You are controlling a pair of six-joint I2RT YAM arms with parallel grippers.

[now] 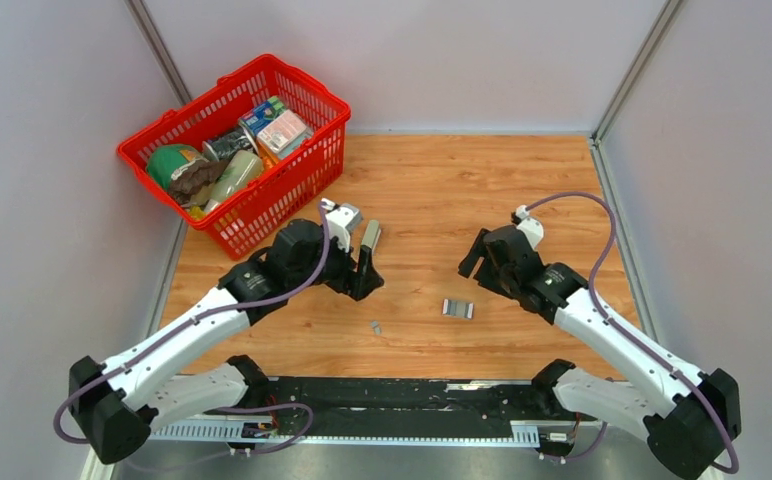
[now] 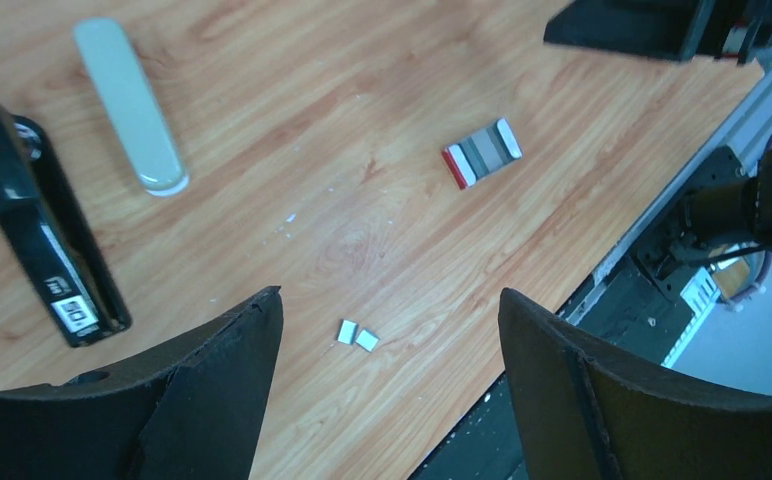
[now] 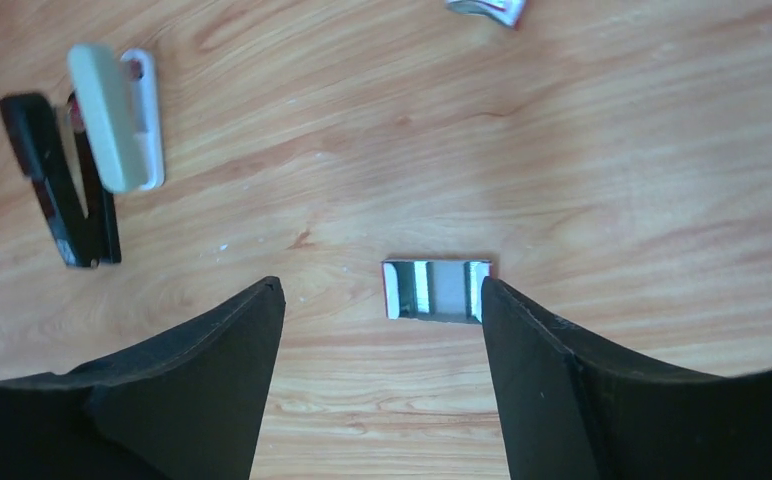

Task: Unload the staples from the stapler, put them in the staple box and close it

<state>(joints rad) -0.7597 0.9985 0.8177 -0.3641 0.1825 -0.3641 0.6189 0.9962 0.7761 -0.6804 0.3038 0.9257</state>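
The black stapler (image 2: 44,235) lies opened on the wood table, just left of my left gripper's left finger. It also shows in the right wrist view (image 3: 62,190). Two short silvery staples strips (image 2: 357,335) lie on the table between and ahead of my left gripper's fingers, and show as a small speck in the top view (image 1: 375,326). My left gripper (image 2: 390,300) (image 1: 350,282) is open and empty above the table. My right gripper (image 3: 382,285) (image 1: 480,268) is open and empty.
A grey-beige oblong bar (image 2: 127,105) (image 1: 370,236) (image 3: 112,115) lies beside the stapler. A small white-and-red box (image 2: 482,153) (image 1: 457,308) (image 3: 435,290) lies just ahead of my right gripper. A red basket (image 1: 292,185) of groceries stands at the back left.
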